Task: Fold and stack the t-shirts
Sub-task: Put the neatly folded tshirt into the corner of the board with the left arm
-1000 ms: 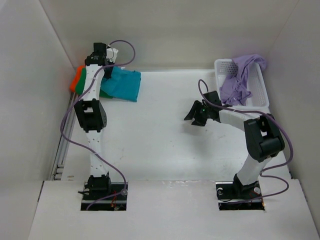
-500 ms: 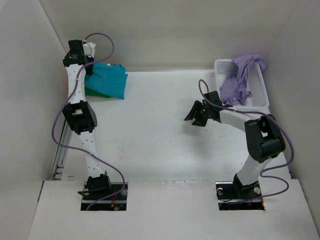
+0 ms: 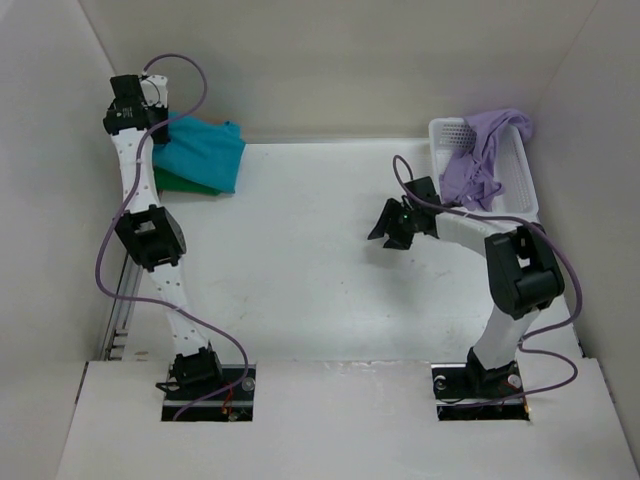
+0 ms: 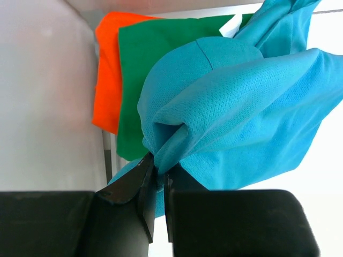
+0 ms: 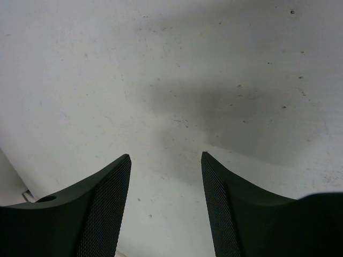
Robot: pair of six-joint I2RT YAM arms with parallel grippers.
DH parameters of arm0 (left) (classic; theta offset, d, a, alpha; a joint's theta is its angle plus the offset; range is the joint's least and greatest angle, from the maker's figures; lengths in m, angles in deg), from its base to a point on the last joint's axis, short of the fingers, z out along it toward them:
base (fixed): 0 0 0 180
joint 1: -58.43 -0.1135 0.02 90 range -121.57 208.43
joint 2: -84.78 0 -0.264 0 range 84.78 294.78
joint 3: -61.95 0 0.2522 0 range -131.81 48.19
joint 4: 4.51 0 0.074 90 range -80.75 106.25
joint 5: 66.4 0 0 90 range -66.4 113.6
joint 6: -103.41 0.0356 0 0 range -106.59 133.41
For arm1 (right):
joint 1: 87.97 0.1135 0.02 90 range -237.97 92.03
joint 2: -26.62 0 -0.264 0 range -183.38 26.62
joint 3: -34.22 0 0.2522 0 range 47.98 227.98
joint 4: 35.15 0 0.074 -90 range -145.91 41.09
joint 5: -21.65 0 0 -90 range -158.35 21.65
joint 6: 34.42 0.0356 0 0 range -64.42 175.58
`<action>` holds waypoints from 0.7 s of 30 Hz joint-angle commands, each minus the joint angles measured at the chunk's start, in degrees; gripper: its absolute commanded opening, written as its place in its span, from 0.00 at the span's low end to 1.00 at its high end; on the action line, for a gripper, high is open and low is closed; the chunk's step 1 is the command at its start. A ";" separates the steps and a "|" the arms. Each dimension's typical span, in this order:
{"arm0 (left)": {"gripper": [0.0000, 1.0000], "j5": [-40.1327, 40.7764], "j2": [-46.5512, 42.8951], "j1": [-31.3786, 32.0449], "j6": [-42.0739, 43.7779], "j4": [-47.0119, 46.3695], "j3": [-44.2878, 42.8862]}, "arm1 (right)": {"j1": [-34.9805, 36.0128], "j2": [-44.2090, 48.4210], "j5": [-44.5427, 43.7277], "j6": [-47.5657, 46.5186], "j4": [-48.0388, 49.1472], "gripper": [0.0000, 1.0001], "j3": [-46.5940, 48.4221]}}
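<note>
teal shirt [image 4: 241, 107] bunched, pinched in the closed left gripper [image 4: 159, 171], hanging over green shirt [image 4: 155, 64] and orange shirt [image 4: 107, 75] in back-left corner | purple shirt [image 3: 482, 160] draped in and over basket [image 3: 522, 190], back right | teal shirt dragged further left than a second ago | right gripper [image 5: 166, 176] jaws parted, empty, above bare table [image 3: 300, 280]

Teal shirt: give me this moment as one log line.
left gripper: shut on teal shirt | teal shirt: bunched over green shirt, orange shirt beneath | right gripper: open, empty | lavender shirt: draped in basket
</note>
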 commanded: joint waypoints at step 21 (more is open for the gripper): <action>0.44 12.17 7.64 -4.71 3.54 -9.32 -4.41 | 2.79 -2.16 -1.48 -5.17 -9.20 0.60 13.25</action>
